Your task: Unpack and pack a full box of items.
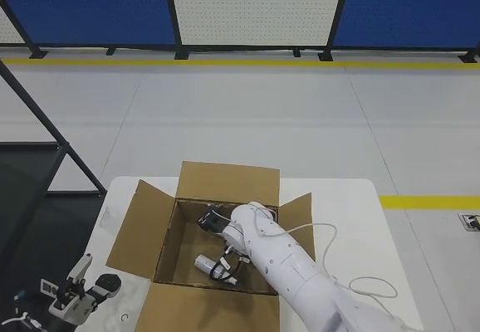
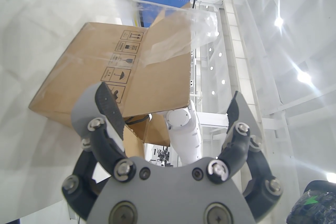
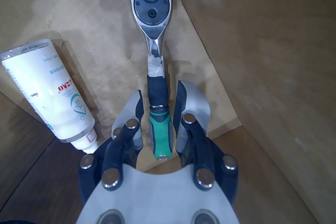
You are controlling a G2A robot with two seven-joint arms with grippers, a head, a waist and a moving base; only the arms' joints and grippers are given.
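Right fingers: the right gripper point(image 3: 160, 91) has its fingers point(image 3: 195, 101) narrowly parted, one either side of the ratchet wrench point(image 3: 156, 64). We see a slim gap on each side, so they hold nothing yet.
Long axis: the wrench runs straight out from the wrist. Its green grip lies between the fingers and its chrome head is farthest from them. The fingers sit square across the handle.
Where the wrench lies: flat on the floor of the box point(image 3: 262, 51), close beside one wall.
Neighbour: a white tube point(image 3: 50, 93) lies on the same floor, beside the wrench but apart from it, angled to it.
Right arm pose: the right arm point(image 1: 281, 266) comes from the lower right of the top view and bends down into the open box point(image 1: 223, 183) at centre frame.
Left fingers: the left gripper point(image 2: 170, 93) is spread wide and empty. It sits at the lower left of the top view point(image 1: 78, 286), outside the box and at the edge of the surface point(image 1: 356, 216).
Nearer arm: the right, by far.
Our judgement: closing the fingers on the handle should be enough. The lift must stay clear of the near wall.
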